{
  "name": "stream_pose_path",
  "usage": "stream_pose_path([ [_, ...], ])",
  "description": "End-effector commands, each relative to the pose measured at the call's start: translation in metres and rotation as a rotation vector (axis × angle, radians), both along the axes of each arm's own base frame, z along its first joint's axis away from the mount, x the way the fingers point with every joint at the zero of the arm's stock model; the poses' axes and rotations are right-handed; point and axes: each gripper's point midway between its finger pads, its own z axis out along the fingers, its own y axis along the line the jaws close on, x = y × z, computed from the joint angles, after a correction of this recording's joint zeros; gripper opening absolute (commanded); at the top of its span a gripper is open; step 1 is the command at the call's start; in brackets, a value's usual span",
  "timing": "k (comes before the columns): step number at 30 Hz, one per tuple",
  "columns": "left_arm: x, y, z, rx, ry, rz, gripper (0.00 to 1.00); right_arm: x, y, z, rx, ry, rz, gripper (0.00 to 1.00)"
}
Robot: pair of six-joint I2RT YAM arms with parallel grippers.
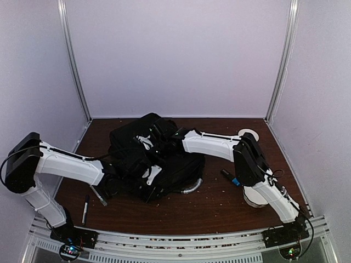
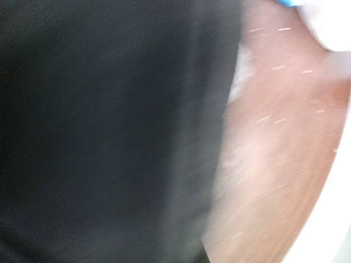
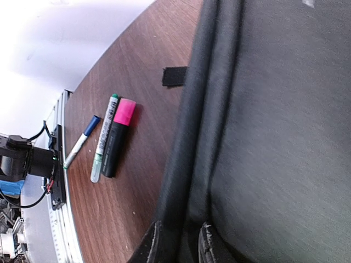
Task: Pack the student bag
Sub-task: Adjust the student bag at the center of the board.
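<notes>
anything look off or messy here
Pale specks are scattered over the brown table, like crumbs or debris. A pink highlighter, a green-capped pen and a blue-capped pen lie loose beside the student bag, not inside it. The bag itself sits slumped and crumpled.

No text is legible; the print on the green-capped marker (image 3: 103, 139) is too small to read.

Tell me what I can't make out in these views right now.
Left wrist view: blurred; student bag fabric, table and a bit of something white and blue show, no fingers.
Top view: both arms' fingers lost against the black bag.
Right wrist view: right fingers cut off by the bottom edge; unclear whether they pinch the bag's fold.
Bag's opening: not discernible in any view.
</notes>
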Motion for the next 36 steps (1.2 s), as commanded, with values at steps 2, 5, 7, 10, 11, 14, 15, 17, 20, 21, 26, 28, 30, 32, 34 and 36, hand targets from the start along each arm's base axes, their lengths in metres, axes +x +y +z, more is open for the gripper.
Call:
stream_pose_path([
  [2, -0.001, -0.064, 0.051, -0.201, -0.142, -0.182, 0.00, -0.022, 0.001, -0.063, -0.075, 0.119, 0.016, 0.22],
  [5, 0.004, -0.072, 0.058, -0.220, -0.190, -0.191, 0.00, -0.027, 0.006, -0.039, 0.007, 0.154, 0.055, 0.22],
  [7, 0.007, -0.077, 0.059, -0.217, -0.201, -0.205, 0.00, -0.024, 0.005, -0.016, 0.055, 0.144, 0.070, 0.23],
  [10, 0.011, -0.086, 0.051, -0.194, -0.199, -0.221, 0.00, -0.011, -0.002, 0.021, 0.100, 0.094, 0.067, 0.24],
  [11, 0.014, -0.087, 0.046, -0.177, -0.196, -0.218, 0.01, -0.007, -0.006, 0.031, 0.109, 0.081, 0.062, 0.26],
  [14, 0.017, -0.090, 0.042, -0.150, -0.191, -0.223, 0.05, 0.011, -0.025, 0.058, 0.150, 0.064, 0.040, 0.29],
  [15, 0.017, -0.090, 0.043, -0.148, -0.193, -0.225, 0.08, 0.017, -0.033, 0.067, 0.160, 0.055, 0.028, 0.30],
  [17, 0.016, -0.088, 0.048, -0.146, -0.207, -0.225, 0.17, 0.028, -0.049, 0.084, 0.173, 0.024, 0.009, 0.33],
  [20, 0.013, -0.082, 0.056, -0.125, -0.219, -0.228, 0.34, 0.038, -0.074, 0.109, 0.191, -0.011, -0.024, 0.37],
  [21, 0.012, -0.081, 0.060, -0.118, -0.219, -0.236, 0.36, 0.041, -0.082, 0.118, 0.196, -0.023, -0.033, 0.39],
  [26, 0.001, -0.057, 0.082, -0.072, -0.245, -0.261, 0.39, 0.036, -0.138, 0.142, 0.140, -0.121, -0.109, 0.40],
  [28, 0.000, -0.041, 0.092, -0.048, -0.287, -0.252, 0.39, 0.023, -0.165, 0.125, 0.065, -0.154, -0.144, 0.39],
  [30, 0.001, -0.023, 0.101, -0.019, -0.340, -0.233, 0.39, 0.010, -0.189, 0.117, 0.010, -0.197, -0.165, 0.38],
  [32, 0.006, -0.007, 0.107, 0.015, -0.399, -0.202, 0.39, -0.005, -0.210, 0.108, -0.034, -0.213, -0.174, 0.38],
  [34, 0.012, 0.006, 0.107, 0.047, -0.453, -0.174, 0.40, -0.024, -0.223, 0.097, -0.057, -0.184, -0.156, 0.38],
  [36, 0.016, 0.010, 0.102, 0.077, -0.480, -0.177, 0.42, -0.047, -0.230, 0.083, -0.061, -0.125, -0.119, 0.38],
])
